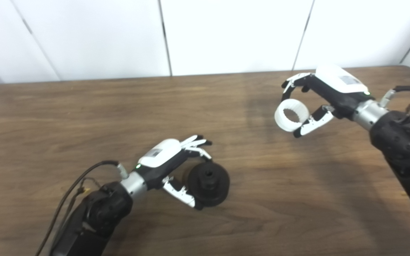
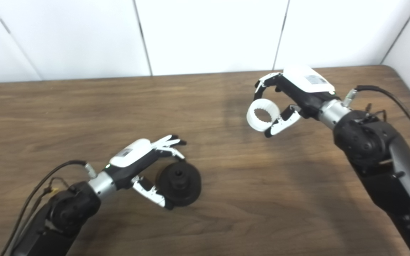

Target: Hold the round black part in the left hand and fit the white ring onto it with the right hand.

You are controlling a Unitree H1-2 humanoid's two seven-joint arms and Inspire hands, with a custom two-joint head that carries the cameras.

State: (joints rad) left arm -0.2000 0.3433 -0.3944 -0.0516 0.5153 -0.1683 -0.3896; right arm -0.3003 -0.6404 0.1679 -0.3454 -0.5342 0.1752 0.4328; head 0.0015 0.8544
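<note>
Round black plastic part [image 1: 208,184], a disc with a raised hub and a small hole at its centre, sits low over the brown wood-grain surface [image 1: 84,117] in the near left of the scene, tipped so its hubbed face looks up and towards the camera. Whether its lower edge touches the surface cannot be told. The left hand [image 1: 171,167], white-backed with black and white fingers, is clamped on this black part: its thumb [image 1: 182,192] presses the near rim and its fingers [image 1: 196,144] reach over the far rim. The left forearm rises from the bottom left corner, with a black cable [image 1: 73,188] looping beside its wrist.

Farther back and well to the right of the black part, the white plastic ring [image 1: 292,115], a short wide band with a ribbed inner wall, is held clear above the surface. Its opening faces the camera and slightly right. The right hand [image 1: 315,97] grips it, thumb [image 1: 311,124] against the ring's lower right edge and fingers [image 1: 292,83] curled over its top. The right forearm slopes down to the right edge of the picture, wrist higher than the elbow.

Behind the ring, the surface ends at a wall of white panels [image 1: 233,35].
</note>
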